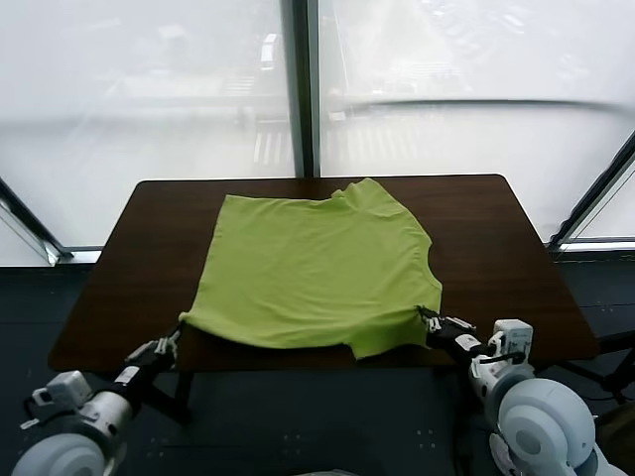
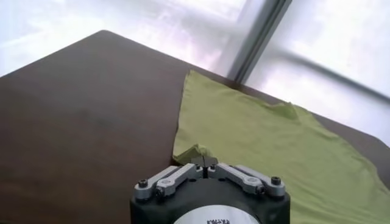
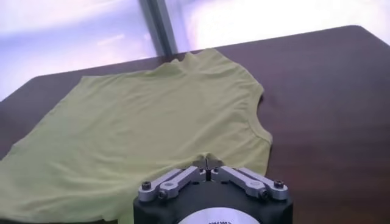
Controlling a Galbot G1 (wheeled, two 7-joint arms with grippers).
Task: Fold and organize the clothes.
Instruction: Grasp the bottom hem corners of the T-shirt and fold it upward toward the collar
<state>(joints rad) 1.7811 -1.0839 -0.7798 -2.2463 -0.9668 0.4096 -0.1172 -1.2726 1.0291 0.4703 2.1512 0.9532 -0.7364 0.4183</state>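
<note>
The clothes are one lime-green T-shirt (image 1: 308, 268) lying flat and sideways on the dark brown table (image 1: 496, 228), its neck side toward the right. My left gripper (image 1: 179, 333) is at the near left corner of the shirt, by the table's front edge, shut on a pinch of the fabric. In the left wrist view the gripper (image 2: 204, 163) holds a small raised fold of the shirt (image 2: 274, 146). At the near right corner my right gripper (image 1: 428, 316) is shut on the shirt's edge. The right wrist view shows that gripper (image 3: 207, 163) closed on the shoulder of the shirt (image 3: 140, 128).
Bare table shows on both sides of the shirt (image 1: 139, 248) (image 3: 329, 91). A large window with a dark vertical frame (image 1: 303, 89) stands behind the table. Dark floor (image 1: 327, 416) lies below the front edge.
</note>
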